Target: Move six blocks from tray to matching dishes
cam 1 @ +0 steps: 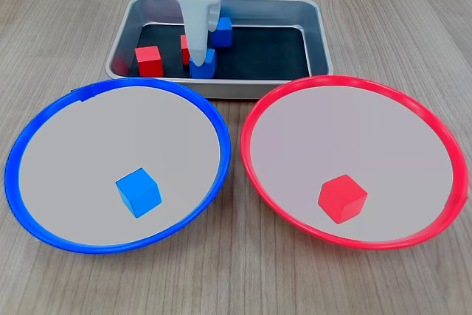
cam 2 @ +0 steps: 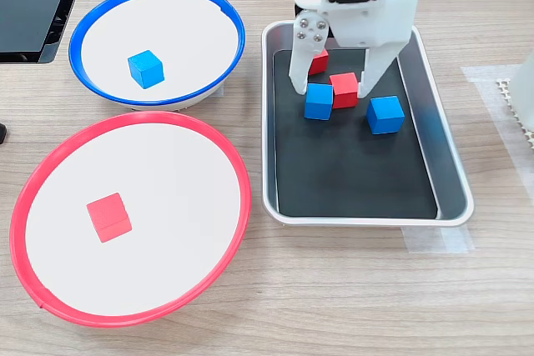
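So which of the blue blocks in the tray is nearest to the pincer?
The blue block touching a red block: it sits between the open pincer fingers. The other blue block lies apart.

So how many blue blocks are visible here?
3. One lies in the blue-rimmed dish at; two are in the tray: one by the open gripper at, another at. None seems hidden.

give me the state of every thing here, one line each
white gripper: open, lowered in the tray, straddling two cubes
silver metal tray: holds four cubes
blue cube between the fingers: unlifted
red cube beside it: on the tray floor
blue-rimmed round dish: holds one blue cube
red-rimmed round dish: holds one red cube
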